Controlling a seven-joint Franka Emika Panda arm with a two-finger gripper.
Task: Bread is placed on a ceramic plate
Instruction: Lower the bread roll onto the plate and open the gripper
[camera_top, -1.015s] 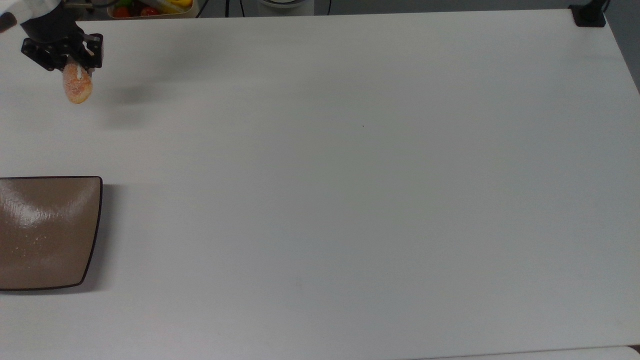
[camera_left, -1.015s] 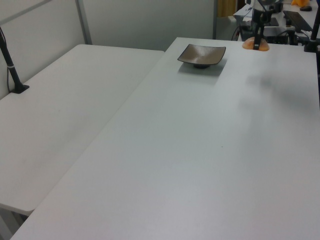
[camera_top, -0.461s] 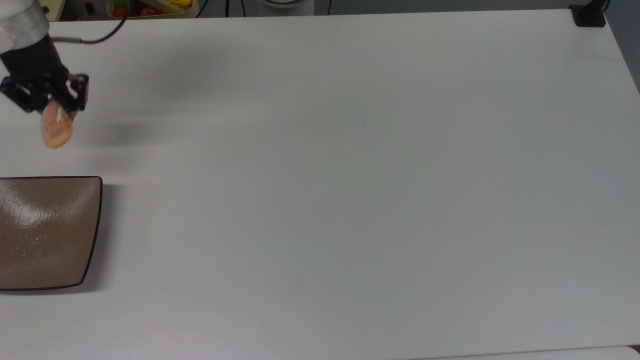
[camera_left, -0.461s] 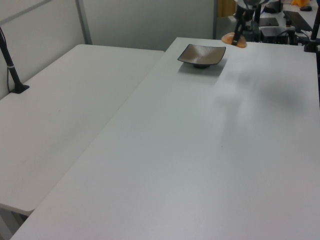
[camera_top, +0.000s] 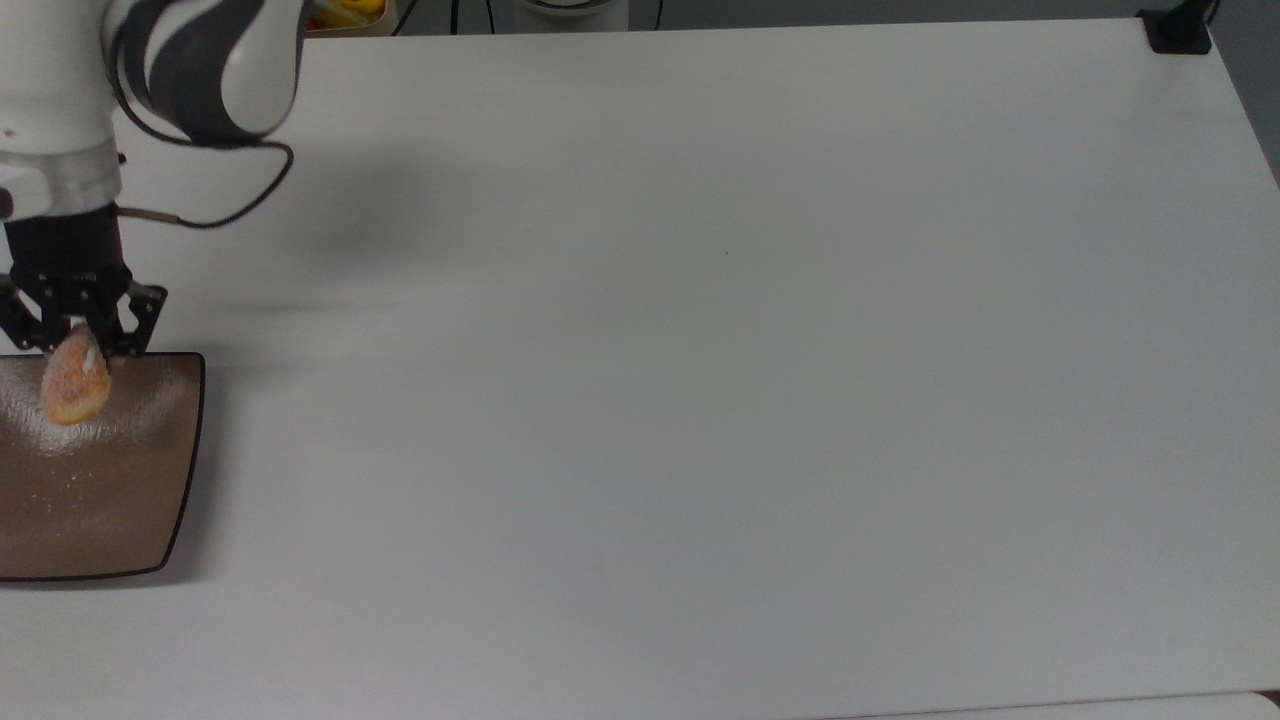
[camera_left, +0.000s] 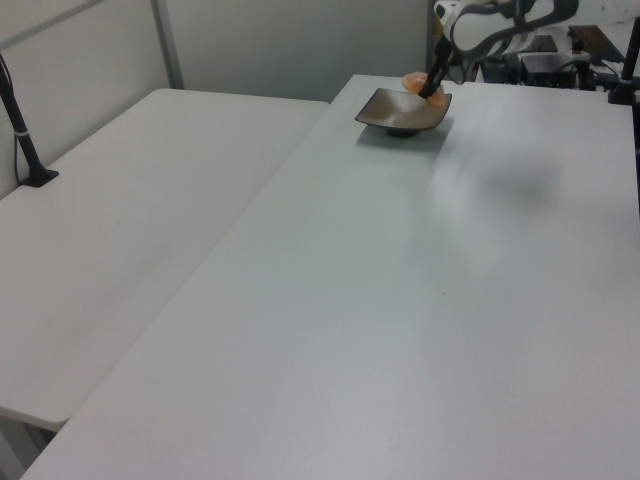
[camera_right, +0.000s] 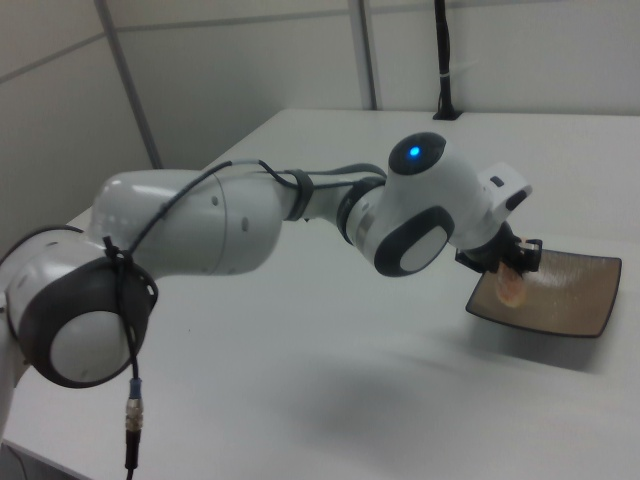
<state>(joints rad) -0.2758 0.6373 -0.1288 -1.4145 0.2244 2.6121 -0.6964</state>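
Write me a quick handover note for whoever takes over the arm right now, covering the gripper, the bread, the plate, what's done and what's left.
Gripper: shut on the bread, which hangs below the fingers.
Bread: over the ceramic plate, near the plate's edge at the top of the top view. The right view also shows it over the plate's near edge. Whether it touches the plate surface I cannot tell.
Plate: flat on the white table, at the top view's left edge.
Done: bread picked up and carried to the plate.
Left: lower if needed, open the gripper to release the bread onto the plate, then back the arm away.
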